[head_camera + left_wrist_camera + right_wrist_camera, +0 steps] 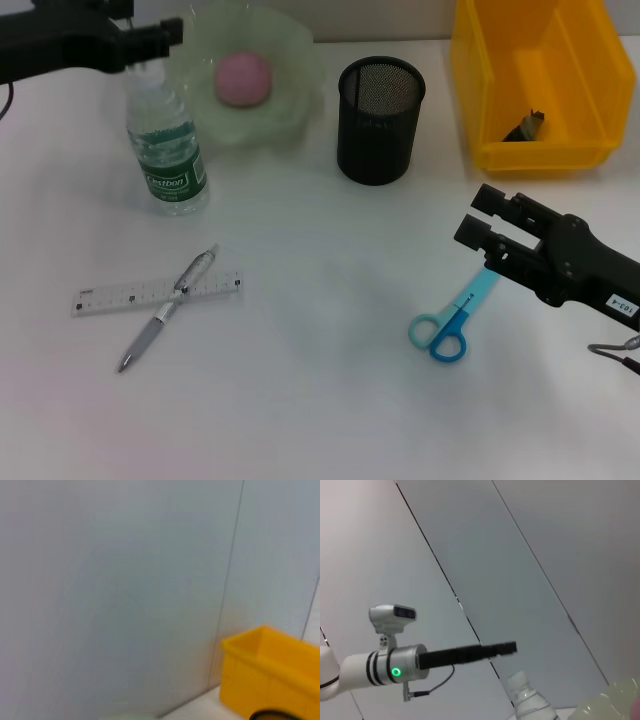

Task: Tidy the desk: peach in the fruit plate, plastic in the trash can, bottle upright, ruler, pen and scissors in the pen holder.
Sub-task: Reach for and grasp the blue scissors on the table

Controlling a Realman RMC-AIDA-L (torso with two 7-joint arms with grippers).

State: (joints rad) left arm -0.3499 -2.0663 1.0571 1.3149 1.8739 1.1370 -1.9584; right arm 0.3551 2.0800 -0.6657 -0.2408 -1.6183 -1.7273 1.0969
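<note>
Scissors (452, 320) lie flat near the surface's right edge, pale blue blades tucked under the right gripper (484, 232), fingers apart. Best to close squarely across the blades before lifting toward the holder (379, 120). Left gripper (160, 38) hovers at the bottle (165, 140) cap, fingers apart.

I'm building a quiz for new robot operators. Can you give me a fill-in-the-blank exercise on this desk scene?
1. The peach lies in the ____ fruit plate.
2. The pen lies across the ____.
3. The water bottle stands ____, with the left gripper at its cap.
4. The right gripper hovers over the blades of the ____, beside the yellow trash can and the black pen holder.

Missing words: green; ruler; upright; scissors
</note>
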